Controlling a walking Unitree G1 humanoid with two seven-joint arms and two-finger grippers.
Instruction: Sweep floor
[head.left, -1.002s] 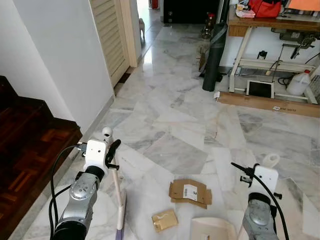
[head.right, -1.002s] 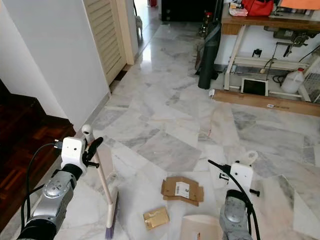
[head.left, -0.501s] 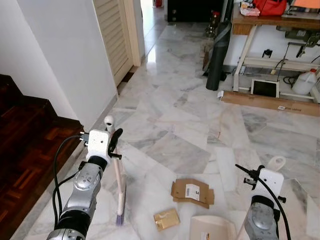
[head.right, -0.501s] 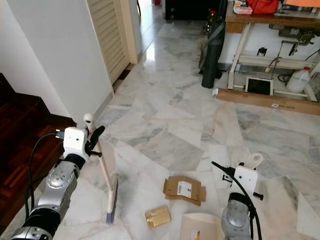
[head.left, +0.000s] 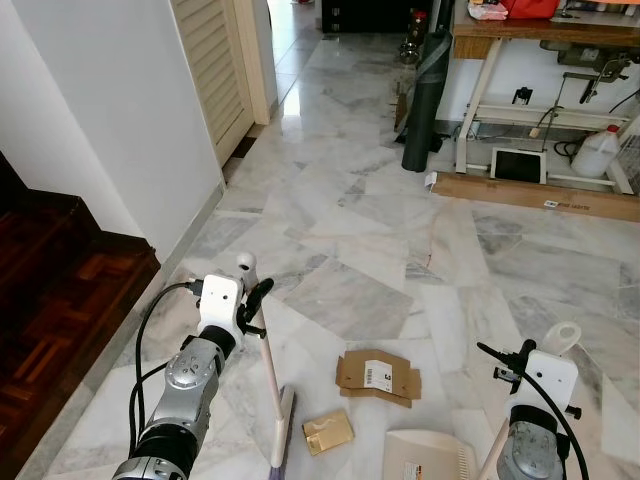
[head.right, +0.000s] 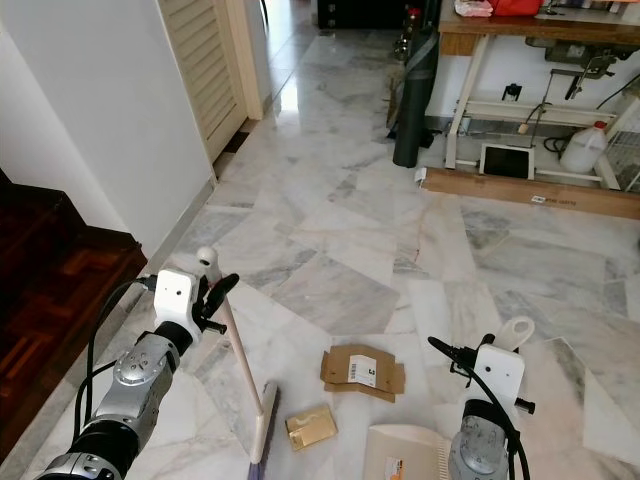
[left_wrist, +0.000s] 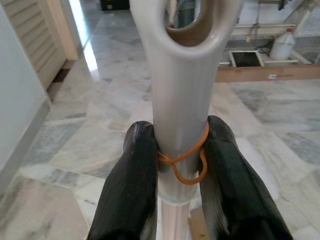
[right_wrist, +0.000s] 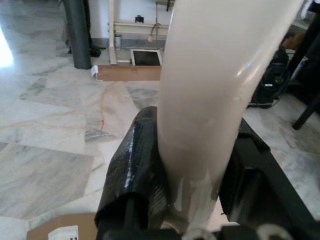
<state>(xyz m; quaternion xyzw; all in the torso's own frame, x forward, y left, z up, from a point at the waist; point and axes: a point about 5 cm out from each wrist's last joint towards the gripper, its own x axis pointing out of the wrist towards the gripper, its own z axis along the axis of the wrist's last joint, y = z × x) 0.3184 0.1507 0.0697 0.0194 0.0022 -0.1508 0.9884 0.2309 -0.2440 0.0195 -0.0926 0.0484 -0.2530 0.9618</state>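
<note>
Leaning broom (head.left: 268, 380) in left pincer (left_wrist: 175, 165), bristles toward robot.

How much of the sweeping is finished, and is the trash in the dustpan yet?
Not yet. Done: the left gripper is shut on the cream broom handle, and the right gripper is shut on the white dustpan handle. In hand: the broom head sits beside the small golden-brown packet. Left: that packet and the flattened brown cardboard piece lie on the marble floor, outside the cream dustpan.
</note>
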